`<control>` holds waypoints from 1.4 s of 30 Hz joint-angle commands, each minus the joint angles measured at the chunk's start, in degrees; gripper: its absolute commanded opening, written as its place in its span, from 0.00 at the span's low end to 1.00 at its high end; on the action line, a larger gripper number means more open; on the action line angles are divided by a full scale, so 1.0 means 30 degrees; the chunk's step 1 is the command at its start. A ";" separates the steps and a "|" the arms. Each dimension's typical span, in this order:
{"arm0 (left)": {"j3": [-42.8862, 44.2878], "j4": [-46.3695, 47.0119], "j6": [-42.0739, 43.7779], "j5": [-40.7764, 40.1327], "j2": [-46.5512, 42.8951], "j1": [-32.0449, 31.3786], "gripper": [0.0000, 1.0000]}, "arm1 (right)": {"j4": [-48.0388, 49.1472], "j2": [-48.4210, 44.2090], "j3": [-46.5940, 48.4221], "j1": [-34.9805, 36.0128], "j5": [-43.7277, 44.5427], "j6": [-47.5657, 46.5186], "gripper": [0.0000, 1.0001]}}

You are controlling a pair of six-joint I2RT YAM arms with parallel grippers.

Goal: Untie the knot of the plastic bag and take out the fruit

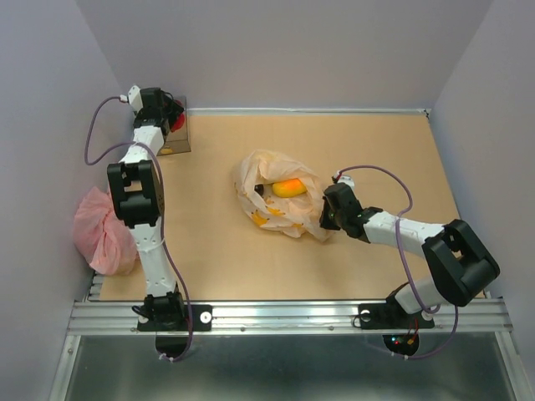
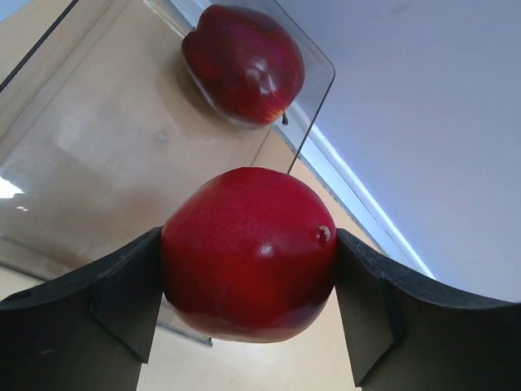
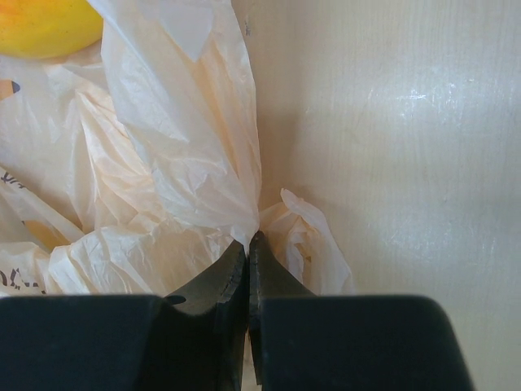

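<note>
Plainly, the red fruit (image 2: 248, 252) could roll off the clear tray (image 2: 98, 163), far left of the plastic bag (image 1: 251, 171), if the left gripper (image 2: 248, 273) releases too high. A second red one (image 2: 244, 65) already sits there. That gripper's jaws stand wide, clamped on the fruit. The right gripper (image 3: 248, 244) is closed, pinching the bag's right edge; an orange-yellow fruit (image 1: 288, 187) lies inside.

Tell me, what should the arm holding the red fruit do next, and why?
Probably lower it into the clear tray and let go: the left end effector grips a red fruit over that tray, where a second red fruit lies. The right end effector pinches the plastic bag.
</note>
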 commanded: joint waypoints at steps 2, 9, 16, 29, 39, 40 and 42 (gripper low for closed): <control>0.3520 0.0326 -0.0553 -0.0299 0.1297 0.0327 0.77 | -0.0111 -0.0509 0.0936 -0.0047 0.0778 -0.0779 0.07; 0.3938 0.0176 -0.0554 -0.0299 0.1915 0.0532 0.99 | -0.0258 -0.0187 0.1229 -0.0047 0.1072 -0.1072 0.08; 0.2332 0.0234 0.0294 0.0169 0.0453 0.0445 0.99 | -0.0258 -0.0011 0.1580 -0.0047 0.1014 -0.1101 0.08; -0.4468 -0.0818 0.8405 -0.0123 -0.7368 -0.5496 0.93 | -0.0258 -0.0069 0.1844 -0.0047 0.0985 -0.1189 0.08; -0.7780 -0.3809 1.5087 0.0168 -0.9628 -1.4639 0.91 | -0.0287 -0.0303 0.1727 -0.0047 0.0955 -0.1130 0.08; -0.7897 -0.3780 1.5323 0.0460 -0.9541 -1.5310 0.90 | -0.0258 -0.0361 0.1698 -0.0047 0.0955 -0.1131 0.07; -0.7899 -0.3867 1.6114 0.1105 -0.9249 -1.5812 0.86 | -0.0258 -0.0508 0.1640 -0.0047 0.0840 -0.1131 0.08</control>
